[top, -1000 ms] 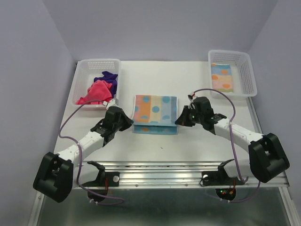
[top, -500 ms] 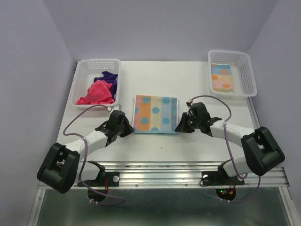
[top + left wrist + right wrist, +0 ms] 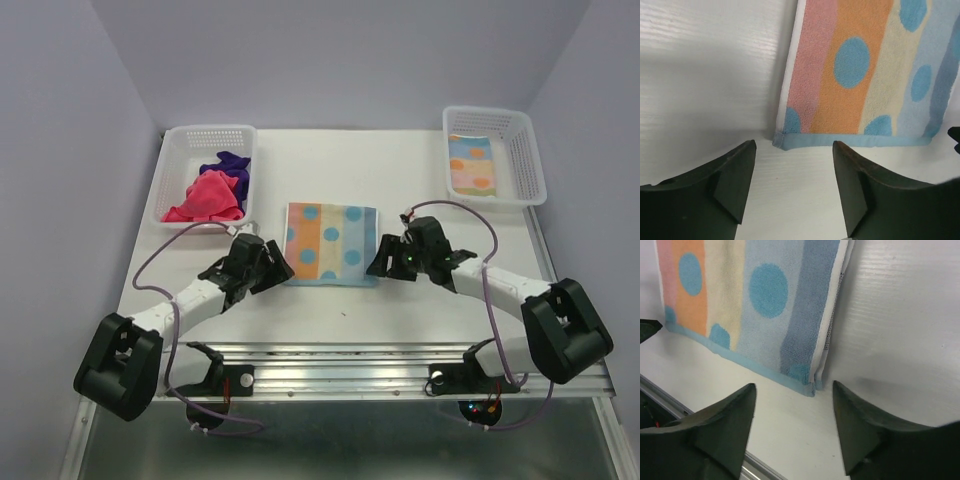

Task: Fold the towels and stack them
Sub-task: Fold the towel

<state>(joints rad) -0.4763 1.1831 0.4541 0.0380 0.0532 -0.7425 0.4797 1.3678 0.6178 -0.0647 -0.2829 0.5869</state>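
Gaping empty, left claw and right claw flank one folded towel; two baskets behind.

**Top external view.** Illumination is bright, diffuse and even, arriving from above. The white table around the striped towel renders near full brightness, and the towel's colours are well saturated. Shadows are faint and soft, lying close beneath the arms on either side of the towel. The strip beyond the table's near edge, well in front of the towel, is markedly dimmer.

**Left wrist view.** Towel pile texture is crisp. A broad, soft grey shadow covers the table left of the towel. The left gripper is dark, low in detail and slightly soft.

**Right wrist view.** A soft shadow lies right of the towel's near corner. The right gripper is equally dark.
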